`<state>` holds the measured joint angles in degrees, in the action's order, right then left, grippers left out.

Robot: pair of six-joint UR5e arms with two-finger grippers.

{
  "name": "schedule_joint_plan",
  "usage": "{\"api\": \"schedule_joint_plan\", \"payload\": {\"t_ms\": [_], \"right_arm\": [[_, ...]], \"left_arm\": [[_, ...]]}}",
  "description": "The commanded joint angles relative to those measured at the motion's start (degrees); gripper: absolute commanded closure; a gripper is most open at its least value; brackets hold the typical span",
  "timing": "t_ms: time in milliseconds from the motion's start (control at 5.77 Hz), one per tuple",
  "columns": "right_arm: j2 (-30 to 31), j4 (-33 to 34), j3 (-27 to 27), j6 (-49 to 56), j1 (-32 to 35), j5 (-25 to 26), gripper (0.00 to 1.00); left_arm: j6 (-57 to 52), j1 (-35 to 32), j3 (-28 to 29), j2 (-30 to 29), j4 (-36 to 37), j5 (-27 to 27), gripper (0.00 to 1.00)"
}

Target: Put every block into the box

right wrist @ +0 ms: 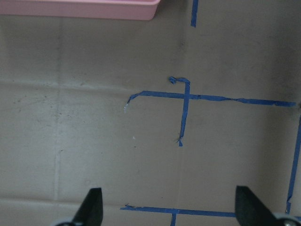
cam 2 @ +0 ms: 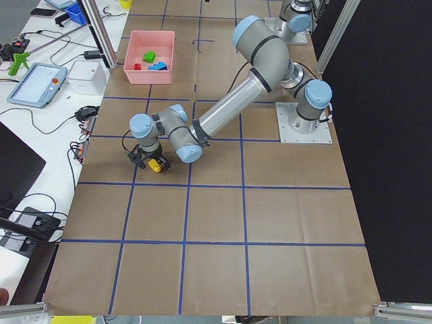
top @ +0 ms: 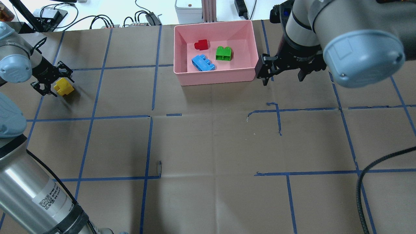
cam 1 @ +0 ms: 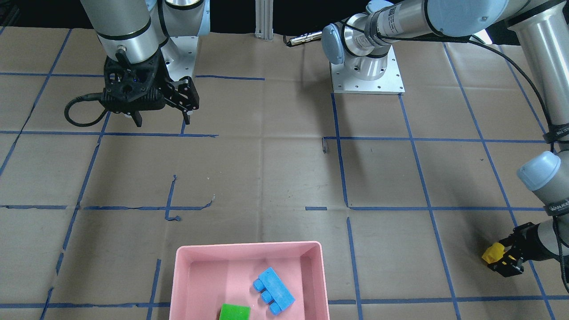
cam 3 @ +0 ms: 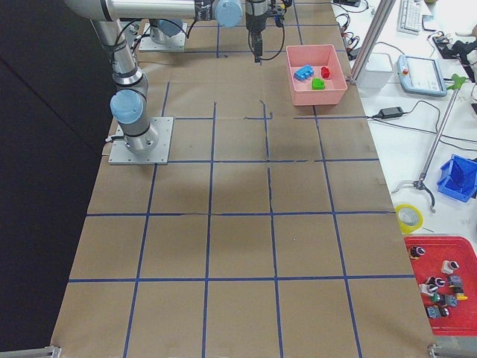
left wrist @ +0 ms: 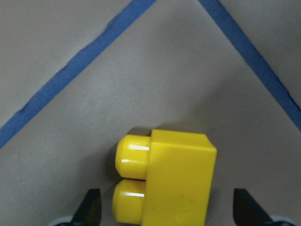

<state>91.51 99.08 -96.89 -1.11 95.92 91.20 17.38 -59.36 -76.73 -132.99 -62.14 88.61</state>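
Three bricks lie in the box (top: pixel 214 77). The red (top: pixel 201 44) is toward its far wall, the green (top: pixel 224 53) is to the right of it in the overhead view, and the blue (top: pixel 202 62) is nearer the robot, just beside the red. The yellow brick (left wrist: pixel 164 181) is well apart from the box, on its side on the counter (top: pixel 211 146) at the robot's left, studs pointing sideways. The left end effector (top: pixel 60 85) is released and set around this brick. In the wrist view its fingertips (left wrist: pixel 91 207) stand on either side with a gap at each. The right end effector (top: pixel 282 79) is released too and holds nothing. It hangs just beside the box's near right corner, over blue tape lines (right wrist: pixel 184 106).
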Motion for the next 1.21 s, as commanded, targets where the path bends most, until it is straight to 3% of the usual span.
{"api": "schedule_joint_plan", "payload": {"t_ms": [0, 346, 693, 1039], "right_arm": [[2.27, -0.2, -2.08, -0.64, -0.29, 0.92, 0.0], [2.36, -0.02, -1.99, -0.65, -0.38, 0.74, 0.0], [2.27, 0.5, -1.29, -0.39, -0.38, 0.47, 0.0], [2.27, 0.5, -1.55, -0.56, -0.29, 0.47, 0.0]], "left_arm": [[-1.11, 0.03, 0.09, 0.27, -0.53, -0.02, 0.41], [-2.86, 0.03, 0.52, 0.8, -0.88, -0.02, 0.72], [-8.81, -0.14, 6.2, 4.46, -5.85, -0.02, 0.8], [-16.47, -3.63, 17.95, 6.15, -20.57, -0.02, 0.87]]}}
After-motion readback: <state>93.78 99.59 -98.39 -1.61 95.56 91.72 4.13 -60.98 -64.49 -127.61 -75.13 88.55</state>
